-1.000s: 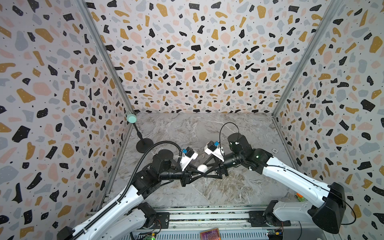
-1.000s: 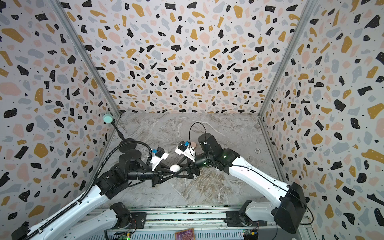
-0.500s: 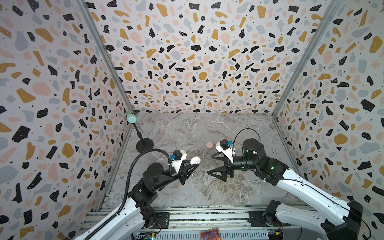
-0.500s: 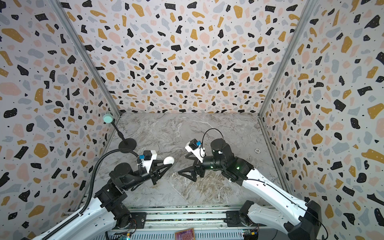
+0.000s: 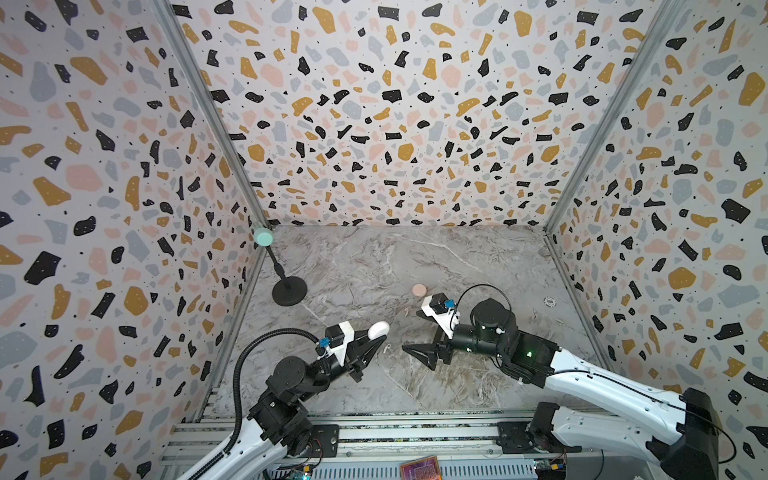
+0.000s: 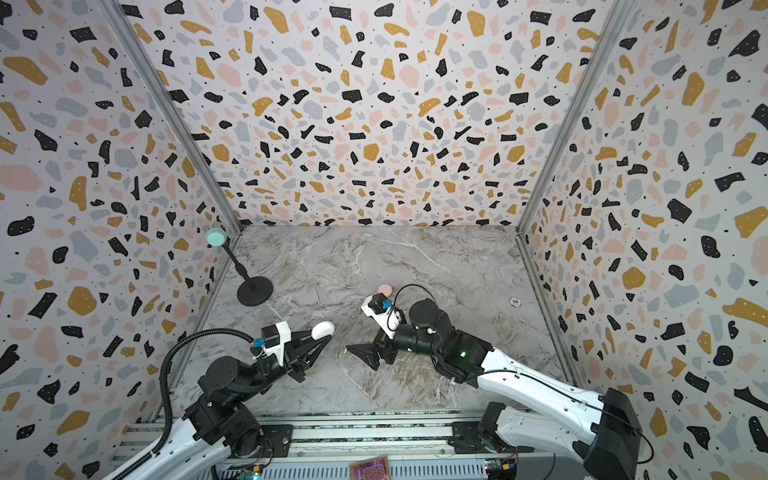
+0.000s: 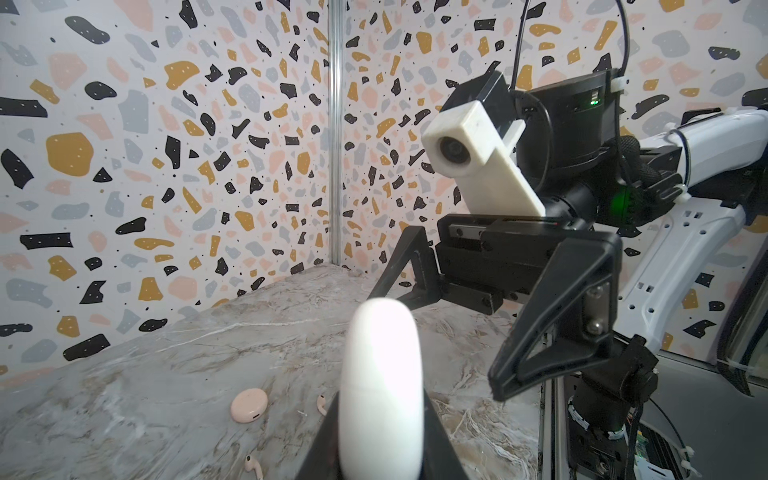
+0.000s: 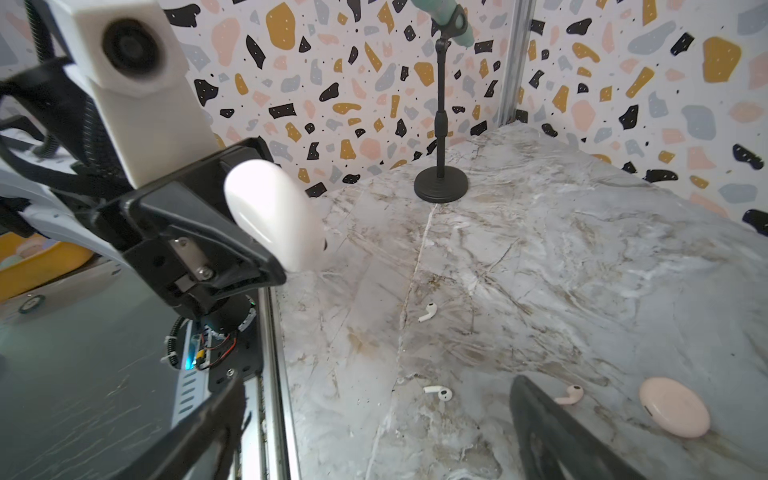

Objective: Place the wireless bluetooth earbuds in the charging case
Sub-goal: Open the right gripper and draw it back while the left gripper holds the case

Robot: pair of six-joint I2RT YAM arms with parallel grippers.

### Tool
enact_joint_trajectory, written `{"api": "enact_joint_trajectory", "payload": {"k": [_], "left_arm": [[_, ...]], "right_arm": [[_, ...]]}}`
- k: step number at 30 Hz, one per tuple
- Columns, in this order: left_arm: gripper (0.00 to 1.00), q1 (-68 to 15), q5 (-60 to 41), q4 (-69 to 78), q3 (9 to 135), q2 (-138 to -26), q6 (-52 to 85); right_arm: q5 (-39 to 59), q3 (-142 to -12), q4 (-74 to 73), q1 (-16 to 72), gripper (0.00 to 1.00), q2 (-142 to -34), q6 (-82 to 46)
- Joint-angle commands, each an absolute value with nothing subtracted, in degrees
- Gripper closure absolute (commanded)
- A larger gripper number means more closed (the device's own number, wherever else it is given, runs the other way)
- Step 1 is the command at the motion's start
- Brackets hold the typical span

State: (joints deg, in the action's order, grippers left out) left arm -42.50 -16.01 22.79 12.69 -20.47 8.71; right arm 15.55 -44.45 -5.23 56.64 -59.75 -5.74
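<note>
White oval charging case (image 5: 378,330) clamped in left gripper (image 5: 375,337), off the grey marble tabletop (image 5: 374,257); right gripper (image 5: 412,330) jaws wide apart, empty; white stemmed earbuds (image 8: 428,312) loose on marble between grippers, pale pink stemmed earbud (image 8: 570,395) near pink round case (image 8: 673,411)

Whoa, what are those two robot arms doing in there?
Their job is to put earbuds into a charging case. The left pincer is shut on a closed white case, holding it up off the table. The right pincer is open and empty, facing it. Two white earbuds and a pink earbud lie loose on the table, the pink one near a closed pink case.
</note>
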Motion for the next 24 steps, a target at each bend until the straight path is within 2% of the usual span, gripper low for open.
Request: {"api": "enact_joint_trajectory", "payload": {"k": [1,12,24], "left_arm": [[1.00,-43.2,-17.3,25.2,13.5,-20.1,9.6],[1.00,-46.6,-21.6,25.9,13.6,-20.1,10.1],[1.00,-46.8,-25.4,25.8,14.0,-23.1,8.9]], "right_arm": [[10.6,-46.5,-10.0,57.3,0.01,-60.8,-1.5],[4.6,-44.8,-16.9,62.9,0.01,-59.6,2.0],[1.7,-43.4,-16.0,67.7,0.01,-53.9,3.2]]}}
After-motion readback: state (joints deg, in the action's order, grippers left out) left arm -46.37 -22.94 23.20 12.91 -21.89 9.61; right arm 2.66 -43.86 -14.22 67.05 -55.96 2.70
